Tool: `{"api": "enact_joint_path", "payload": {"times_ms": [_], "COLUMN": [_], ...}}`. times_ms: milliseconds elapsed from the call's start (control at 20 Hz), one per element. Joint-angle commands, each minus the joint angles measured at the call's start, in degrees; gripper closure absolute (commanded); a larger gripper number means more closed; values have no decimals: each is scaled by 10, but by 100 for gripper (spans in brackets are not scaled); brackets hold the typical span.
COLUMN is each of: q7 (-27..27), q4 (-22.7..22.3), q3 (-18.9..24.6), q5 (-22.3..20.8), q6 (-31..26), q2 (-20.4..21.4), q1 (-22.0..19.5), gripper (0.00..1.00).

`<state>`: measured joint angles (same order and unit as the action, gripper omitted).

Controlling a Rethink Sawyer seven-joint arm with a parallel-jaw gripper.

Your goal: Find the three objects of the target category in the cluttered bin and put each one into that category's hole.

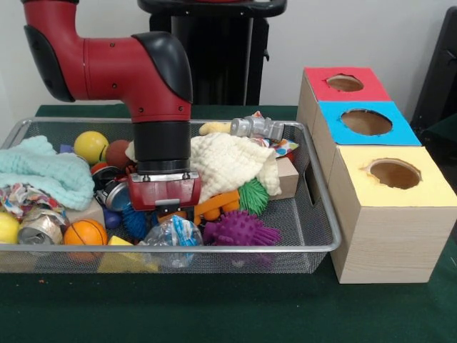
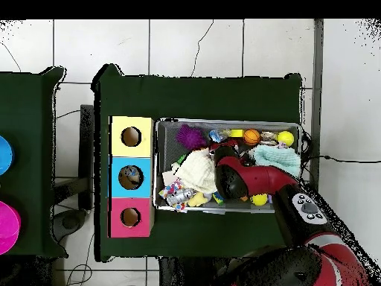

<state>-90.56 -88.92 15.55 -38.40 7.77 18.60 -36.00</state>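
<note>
From the front, the red and black arm point(image 1: 121, 64) bends down into the wire mesh bin point(image 1: 314, 214), and its hand point(image 1: 166, 207) sits low among the clutter near the bin's middle. The fingertips are buried between the toys, so whether the hand is wide, narrow or holding something cannot be told. Just beside the hand lie a cream cloth point(image 1: 228, 164), an orange toy point(image 1: 218, 204), a green spiky ball point(image 1: 253, 194) and a purple spiky ball point(image 1: 239, 230). A clear plastic bottle point(image 1: 173, 236) rests at the front wall, with an orange ball point(image 1: 86, 232) beside it. A pale teal cloth point(image 1: 39, 171) fills the bin's other end, and a yellow ball point(image 1: 91, 145) lies behind it. A grey toy point(image 1: 257, 127) sits at the back rim. Beside the bin stands a row of three wooden boxes, each with a round hole on top: red box point(image 1: 344, 83), blue box point(image 1: 365, 122), yellow box point(image 1: 393, 174). Which category is the target cannot be told.

From overhead, the arm point(image 2: 253, 179) reaches over the bin point(image 2: 227, 122) on the dark green counter point(image 2: 201, 93); the hand itself is hidden under the arm. The cream cloth point(image 2: 195, 167) lies between the arm and the boxes, the purple spiky ball point(image 2: 189, 136) in a corner. The yellow box point(image 2: 132, 136), blue box point(image 2: 131, 177) and red box point(image 2: 131, 217) touch the bin's side.
</note>
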Motion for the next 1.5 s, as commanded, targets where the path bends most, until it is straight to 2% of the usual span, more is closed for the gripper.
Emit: {"api": "enact_joint_path", "payload": {"times_ms": [50,350,900,1500], "q7": [3,-3,-8,-33], "q4": [9,12,-24,-51], "q3": [-31,-62,-72,-90], "q5": [9,20,45,61], "q6": [-185,-208,-266,-270], "q2": [-31,-27,4,34], "q1": [-2,25,35,52], "gripper": [0,0,0,0]}}
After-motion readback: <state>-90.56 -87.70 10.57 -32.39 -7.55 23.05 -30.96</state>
